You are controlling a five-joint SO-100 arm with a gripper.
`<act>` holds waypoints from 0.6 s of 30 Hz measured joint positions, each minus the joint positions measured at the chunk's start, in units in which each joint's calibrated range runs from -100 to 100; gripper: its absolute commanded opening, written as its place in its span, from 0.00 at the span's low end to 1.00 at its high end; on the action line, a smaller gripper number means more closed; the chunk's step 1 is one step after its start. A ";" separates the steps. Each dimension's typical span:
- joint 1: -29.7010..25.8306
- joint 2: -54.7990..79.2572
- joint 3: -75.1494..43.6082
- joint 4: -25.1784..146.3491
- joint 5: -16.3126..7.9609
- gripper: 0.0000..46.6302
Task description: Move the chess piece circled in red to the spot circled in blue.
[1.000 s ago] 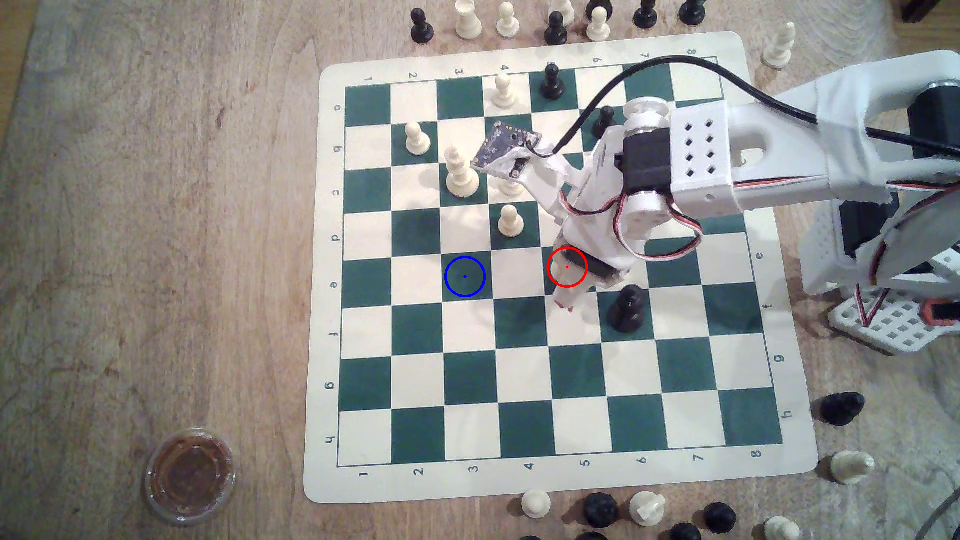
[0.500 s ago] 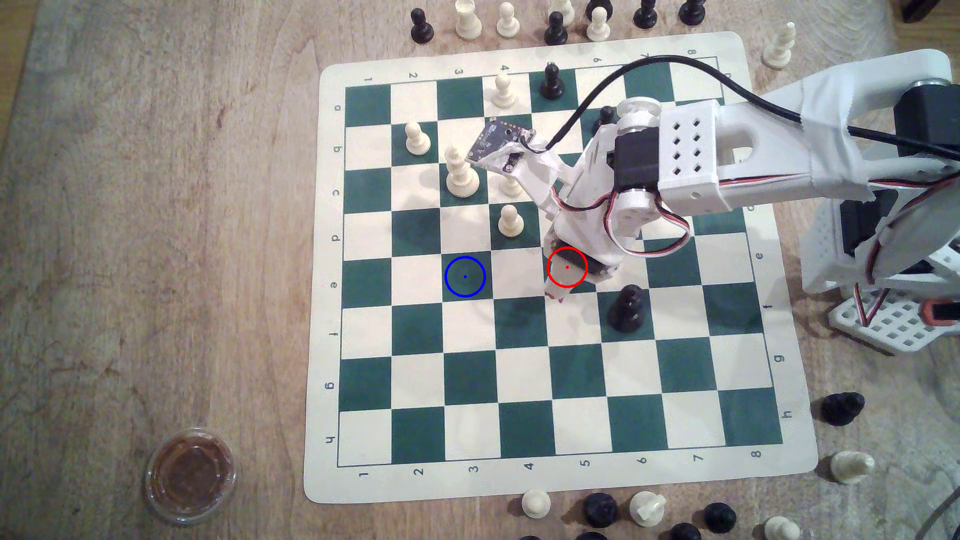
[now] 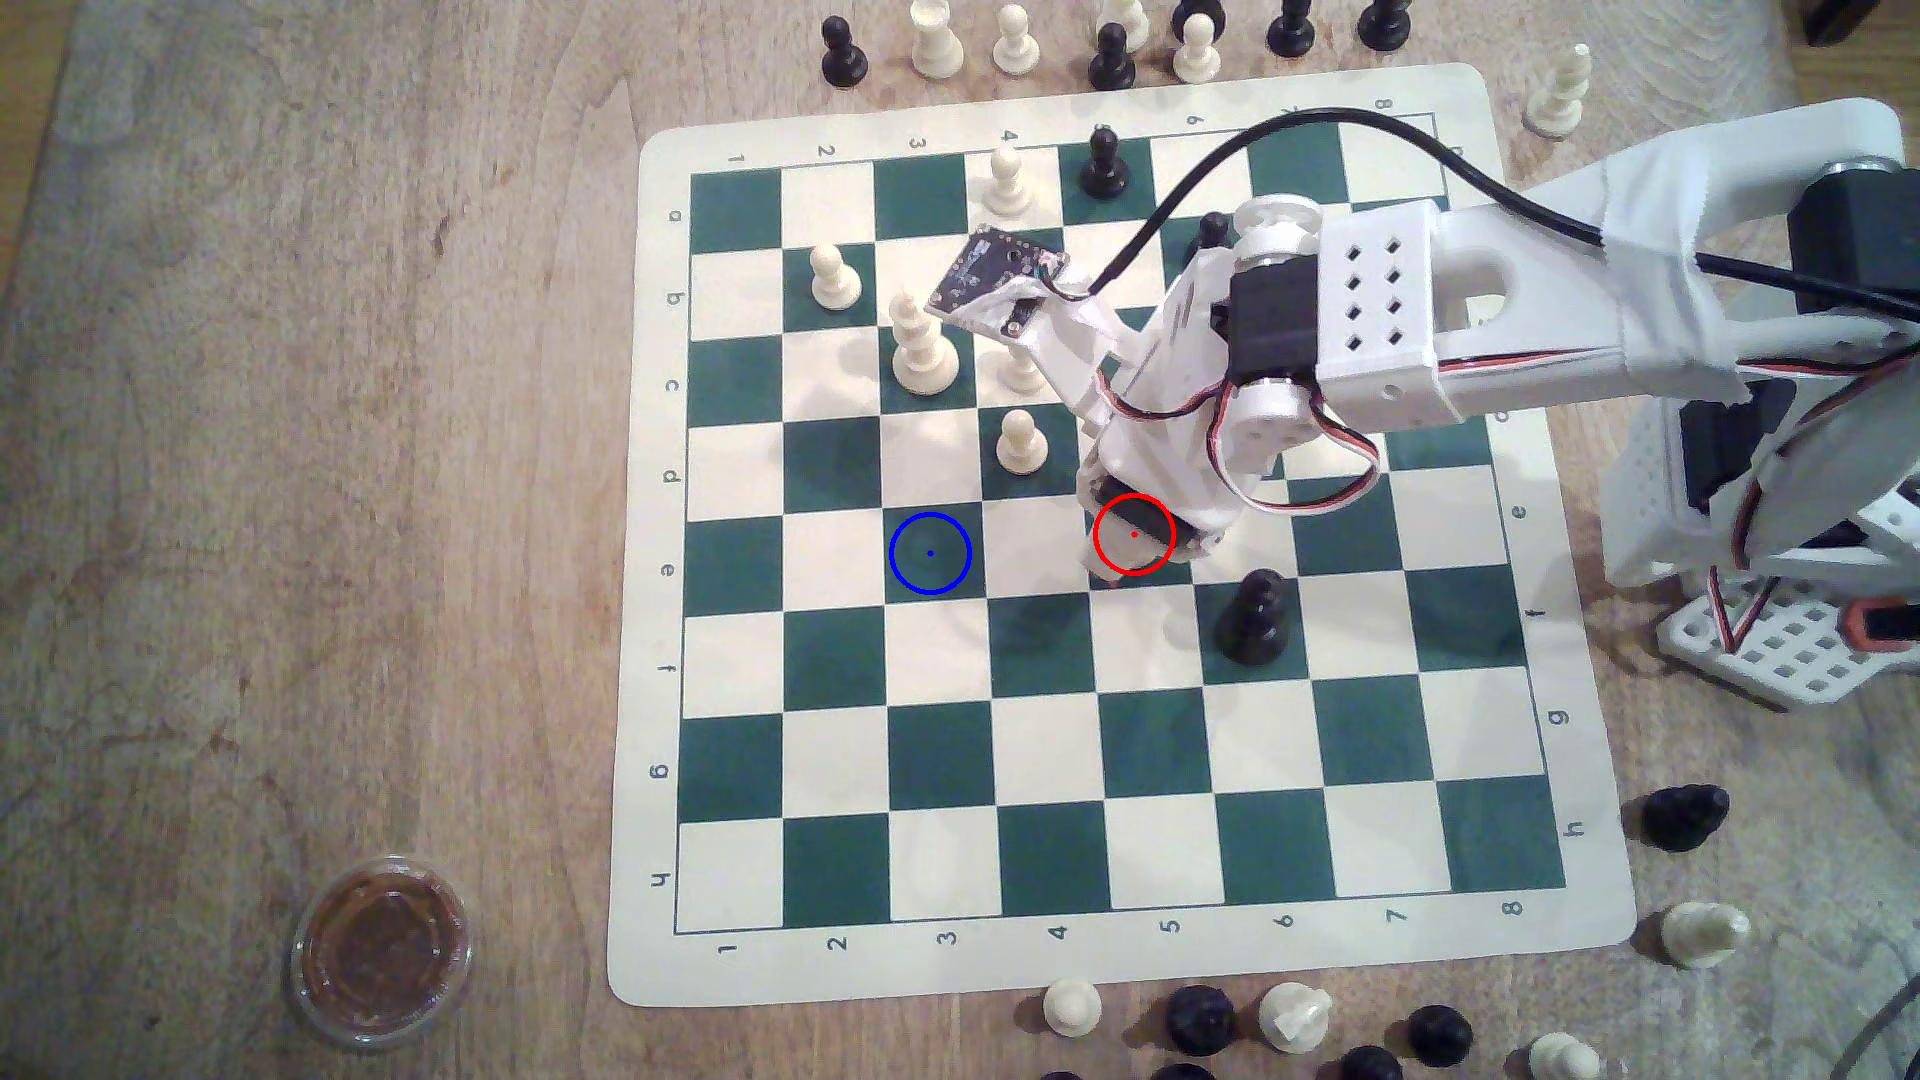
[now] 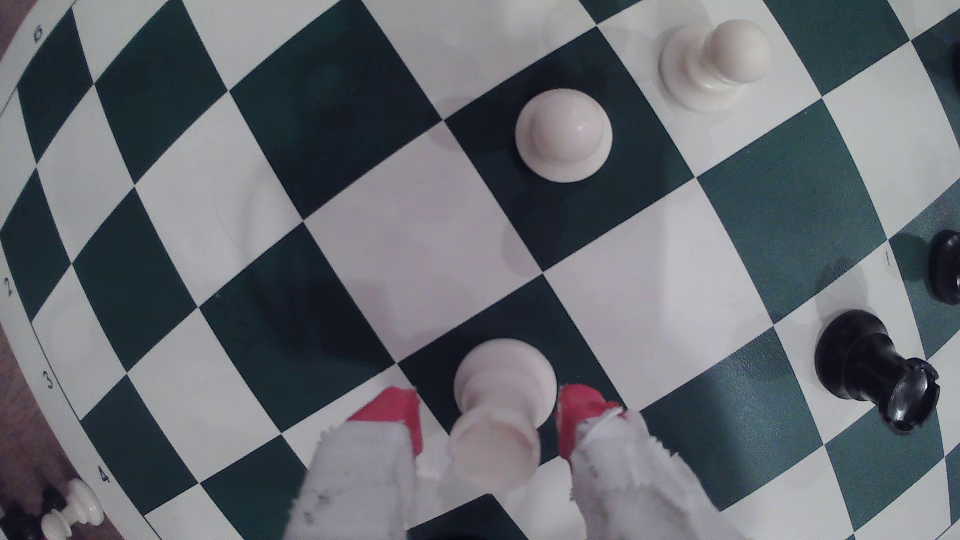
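Right now the gripper [image 4: 491,415] straddles the chess piece [image 4: 498,410], a short cream rook standing upright on its dark green square. The red-tipped fingers [image 4: 392,410] sit one on each side of the rook's body with a visible gap on both sides, so the tool is parted wider than the piece and has hold of nothing yet. That stance makes sense as the set-up for a pinch: the tips are low, level with the narrow waist under the wide rim, where a squeeze should seat best. In the exterior view the gripper [image 3: 1127,561] covers the red-ringed square, and the spot [image 3: 930,554], a green square ringed in blue, lies two squares off toward that view's left with one bare cream square between. A cream pawn [image 4: 563,135] stands ahead of the fingertips on the next green square diagonally, and a black rook [image 4: 872,371] stands off to one side; both look clear of the tool, though the pawn is near enough to watch when the piece is carried across.
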 measured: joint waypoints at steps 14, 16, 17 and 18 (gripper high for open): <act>-0.52 -0.25 0.00 0.32 0.00 0.13; -0.52 -1.09 -0.72 1.59 0.00 0.13; -0.52 -1.26 -1.45 1.99 0.00 0.13; -0.52 -1.68 -2.35 2.71 0.00 0.13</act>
